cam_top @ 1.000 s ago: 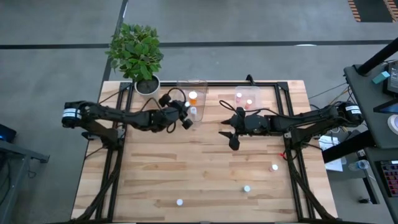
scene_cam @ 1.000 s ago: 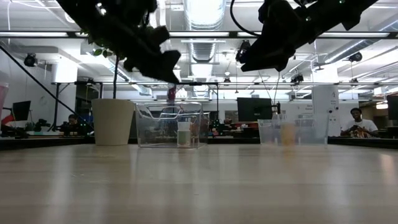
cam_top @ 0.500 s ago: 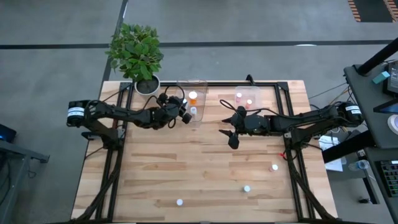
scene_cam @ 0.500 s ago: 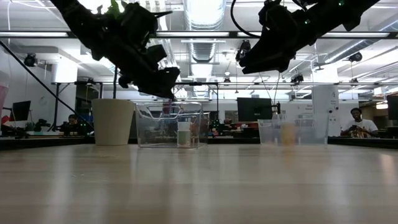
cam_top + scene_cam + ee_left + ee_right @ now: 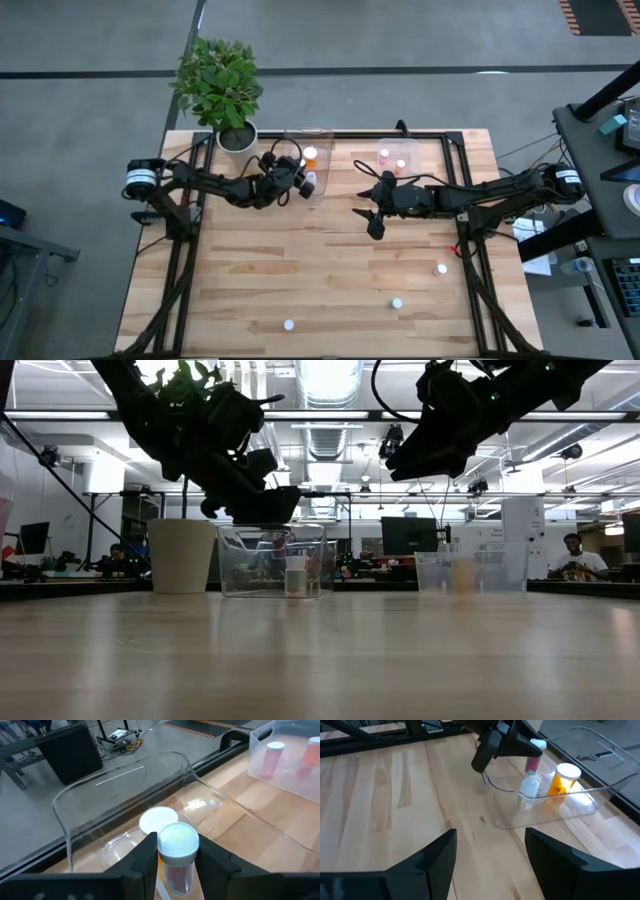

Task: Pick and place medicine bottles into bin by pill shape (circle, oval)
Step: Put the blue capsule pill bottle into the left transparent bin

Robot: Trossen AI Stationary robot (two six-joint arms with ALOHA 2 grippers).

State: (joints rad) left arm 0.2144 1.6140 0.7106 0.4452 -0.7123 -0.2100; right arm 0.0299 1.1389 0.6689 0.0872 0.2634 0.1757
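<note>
Left gripper (image 5: 177, 865) is clamped on a white-capped bottle (image 5: 177, 855) just below the cap, above the left tub (image 5: 125, 795); looks light, rigid and slick, so that side pinch is likely the right hold. Tub walls are thin and clear with two bottles already inside, so I'd release well inside the rim. Right gripper (image 5: 373, 222) hovers spread and empty mid-table; three bottles (image 5: 397, 302) lie loose at the near edge with open room.
</note>
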